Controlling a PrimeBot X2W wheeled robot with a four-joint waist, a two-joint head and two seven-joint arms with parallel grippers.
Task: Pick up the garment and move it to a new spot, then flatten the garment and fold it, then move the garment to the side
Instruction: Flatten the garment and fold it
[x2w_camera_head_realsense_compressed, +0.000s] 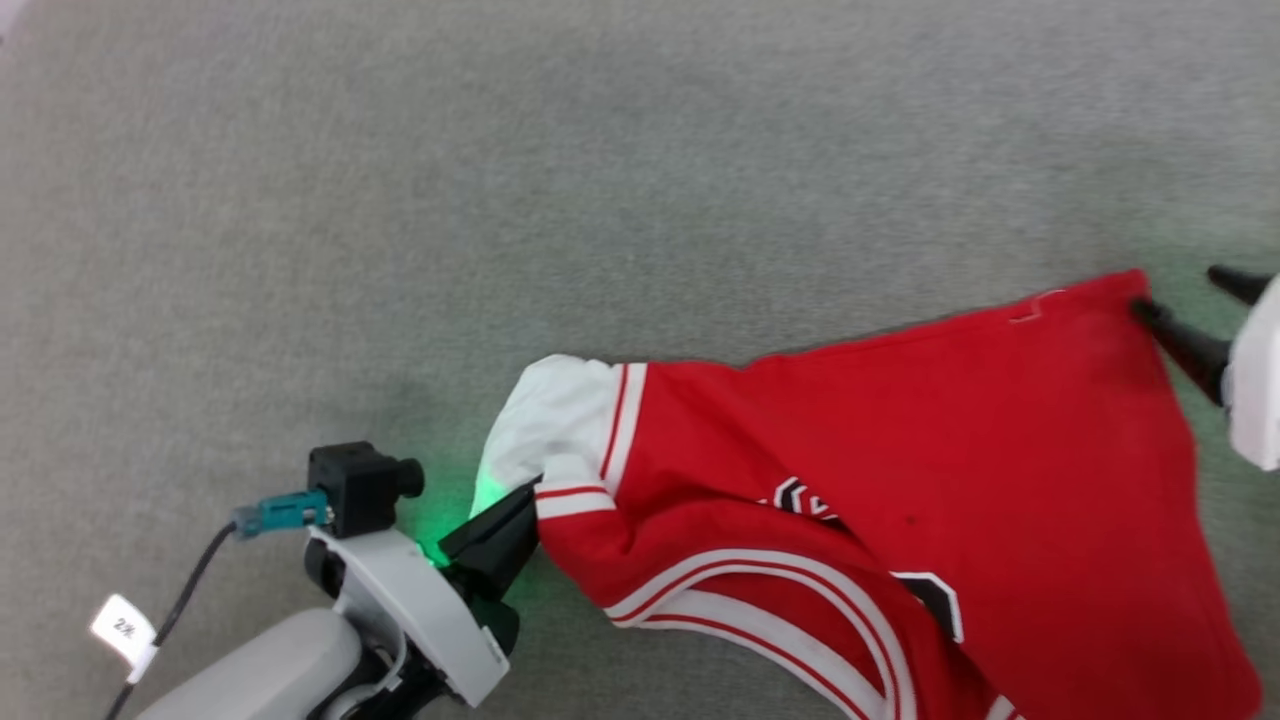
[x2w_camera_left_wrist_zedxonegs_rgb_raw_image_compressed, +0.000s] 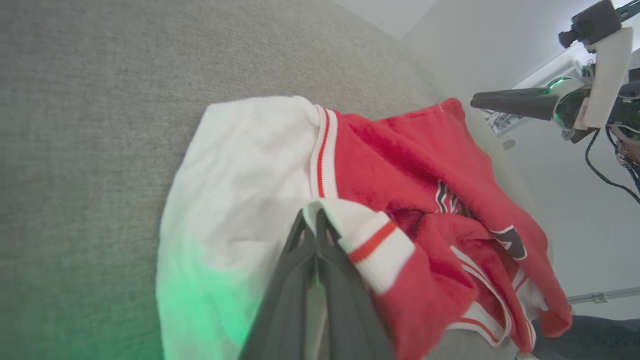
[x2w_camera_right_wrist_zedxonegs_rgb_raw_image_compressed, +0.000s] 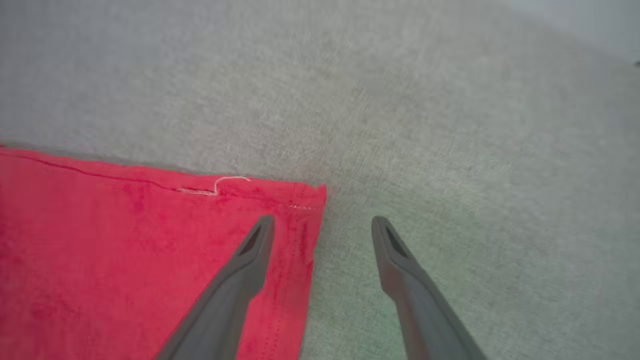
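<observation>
Left pincer — jaws closed on the white-and-red striped trim of the red jersey, beside its white panel. Right pincer — jaws wide, one finger over the jersey's red hem corner, the other over bare grey bench; it grips nothing. The jersey lies on the bench between the two pincers. Its far edge is drawn fairly straight, and its near part is rumpled around the lettering and runs out of the head view at the bottom. Step in hand, as judged: flattening, with folding not yet begun. The next move would call for the right pincer's hold on the red hem corner and an outward pull, so the creases spread before any fold.
</observation>
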